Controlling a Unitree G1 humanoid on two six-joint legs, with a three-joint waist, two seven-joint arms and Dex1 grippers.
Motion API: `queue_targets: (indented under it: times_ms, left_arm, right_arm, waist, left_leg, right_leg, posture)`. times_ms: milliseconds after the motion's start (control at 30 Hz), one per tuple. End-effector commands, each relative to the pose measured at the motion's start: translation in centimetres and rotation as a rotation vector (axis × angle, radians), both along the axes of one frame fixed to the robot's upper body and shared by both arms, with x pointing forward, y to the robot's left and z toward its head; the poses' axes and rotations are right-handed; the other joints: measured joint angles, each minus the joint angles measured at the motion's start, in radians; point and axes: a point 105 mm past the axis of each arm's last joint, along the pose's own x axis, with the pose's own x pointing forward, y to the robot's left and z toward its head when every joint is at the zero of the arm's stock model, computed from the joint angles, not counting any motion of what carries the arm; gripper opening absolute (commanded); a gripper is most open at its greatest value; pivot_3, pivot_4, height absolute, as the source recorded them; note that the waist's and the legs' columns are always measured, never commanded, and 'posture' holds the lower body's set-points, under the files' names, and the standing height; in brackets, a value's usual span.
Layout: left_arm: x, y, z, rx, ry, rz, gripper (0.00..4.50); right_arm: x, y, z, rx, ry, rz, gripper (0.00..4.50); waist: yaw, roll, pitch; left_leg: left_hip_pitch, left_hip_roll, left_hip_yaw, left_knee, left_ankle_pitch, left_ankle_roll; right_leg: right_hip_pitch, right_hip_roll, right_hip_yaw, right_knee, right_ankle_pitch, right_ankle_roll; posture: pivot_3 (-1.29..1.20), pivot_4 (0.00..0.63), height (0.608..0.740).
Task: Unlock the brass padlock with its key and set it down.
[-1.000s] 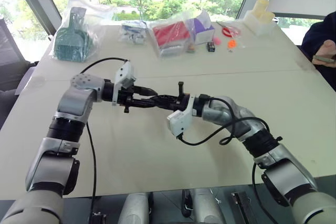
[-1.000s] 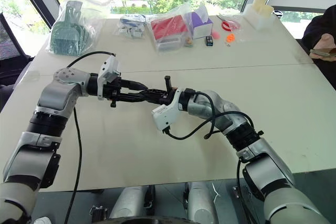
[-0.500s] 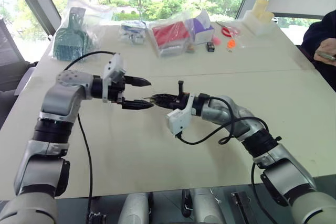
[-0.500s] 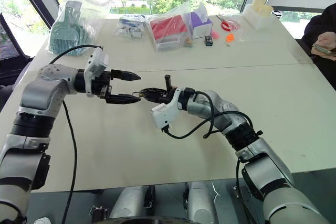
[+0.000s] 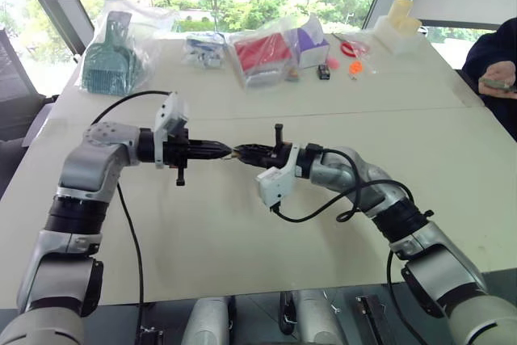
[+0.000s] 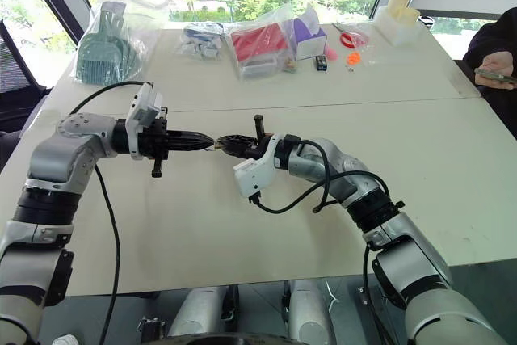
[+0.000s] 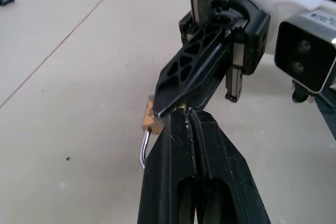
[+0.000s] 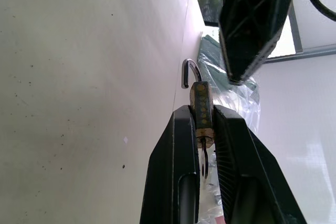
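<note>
Leftmost on the pale table (image 5: pixel 242 232), far edge: clear bag with a teal dustpan set (image 5: pixel 113 54). Next along that edge, a small bag of grey parts (image 5: pixel 203 48), then a bag with a red item (image 5: pixel 262 52) and a purple box (image 5: pixel 311 42). Nearer, above the table, left gripper (image 5: pixel 229 151) reaching toward the middle, fingers pressed together with no gap, tips level with the tips of the other gripper. Nothing seen pinched between them in the left wrist view; whether they touch the brass padlock (image 8: pixel 201 109) cannot be told. Mid-scene, right gripper (image 5: pixel 240 151) pointing back at the left one, fingers (image 8: pixel 178 145) clamped on the padlock's flat sides, only as far apart as its body. Padlock held in the air clear of the table, silvery shackle (image 8: pixel 188 72) sticking out past the fingertips, swung open with its free end away from the body. Key (image 8: pixel 203 158) seated in the opposite end of the padlock, its looped head hanging between the right fingers. Farther right on the table, small orange bits (image 5: pixel 356 66) and a pale yellow container (image 5: pixel 400 26). Far right edge, a person's hand (image 5: pixel 494 86) holding a phone.
</note>
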Motion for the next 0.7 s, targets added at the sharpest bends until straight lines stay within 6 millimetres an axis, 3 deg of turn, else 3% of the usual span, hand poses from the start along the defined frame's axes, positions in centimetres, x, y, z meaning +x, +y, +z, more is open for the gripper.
queue_targets:
  times_ms: [33,267,500,700]
  left_arm:
    - [-0.1,0.5,-0.3,0.051,-0.030,0.009,0.01]
    - [0.7,1.0,-1.4,0.070,-0.039,0.053,0.01]
    - [2.3,1.1,-1.2,-0.003,-0.027,0.121,0.01]
    - [2.4,1.3,-1.7,0.017,-0.036,0.124,0.01]
  right_arm:
    - [-0.2,0.2,1.7,0.044,-0.036,0.020,0.00]
    - [-0.3,0.3,1.8,0.039,-0.037,0.029,0.00]
    - [-0.5,0.6,1.8,0.039,-0.034,0.038,0.00]
    - [-0.5,0.4,1.6,0.040,-0.025,0.031,0.00]
  waist:
    - [0.000,0.000,0.000]
    - [0.000,0.000,0.000]
    - [0.001,0.000,0.000]
    - [0.000,0.000,0.000]
  left_leg:
    - [0.000,0.000,0.000,0.000,0.000,0.000]
    - [0.000,0.000,0.000,0.000,0.000,0.000]
    - [0.000,0.000,0.000,0.000,0.000,0.000]
    - [0.000,0.000,0.000,0.000,0.000,0.000]
  right_leg:
    - [0.000,0.000,0.000,0.000,0.000,0.000]
    - [0.000,0.000,0.000,0.000,0.000,0.000]
    - [0.000,0.000,0.000,0.000,0.000,0.000]
    - [0.000,0.000,0.000,0.000,0.000,0.000]
  posture:
    - [0.00,0.150,0.740]
    - [0.00,0.150,0.740]
    - [0.00,0.150,0.740]
    - [0.00,0.150,0.740]
